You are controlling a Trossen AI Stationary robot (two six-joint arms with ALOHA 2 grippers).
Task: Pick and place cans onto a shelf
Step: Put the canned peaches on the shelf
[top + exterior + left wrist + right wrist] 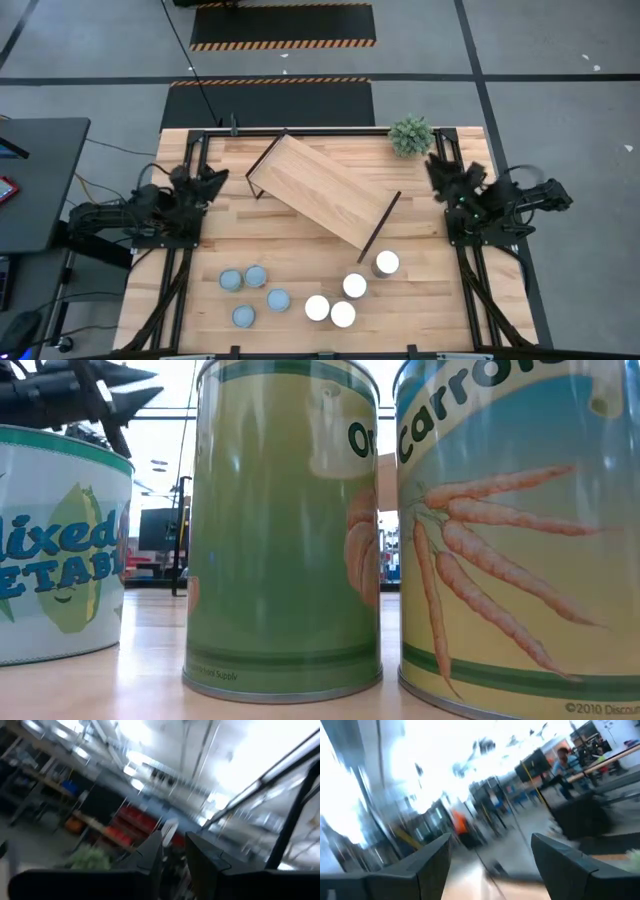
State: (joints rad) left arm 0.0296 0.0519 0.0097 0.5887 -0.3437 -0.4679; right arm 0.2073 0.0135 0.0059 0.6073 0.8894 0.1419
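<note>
Both arms sit folded back at the sides of the bench (300,300), away from the work. The left arm is tucked at the left edge, its left hand (213,180) pointing inward toward the shelf's near end, raised off the wood and tilted upward, since its wrist view looks into the room's ceiling lights rather than the bench. Its fingers (150,855) stand narrow, nearly together, holding nothing. The right arm is folded likewise at the right edge, the right hand (440,172) aimed in beside a small green plant (411,135) at the far corner. In the right wrist view its fingers (437,852) appear set apart, though the picture is smeared; it seems to be open and grips nothing.

The shelf (322,190) lies skewed across the middle of the bench, its black frame showing at both ends. The cans stand in front of it: four blue-topped cans (255,275) clustered left of centre, four white-topped cans (343,313) to their right, one of them near the shelf's lower end. From bench height three cans (285,530) fill the view, standing upright.
</note>
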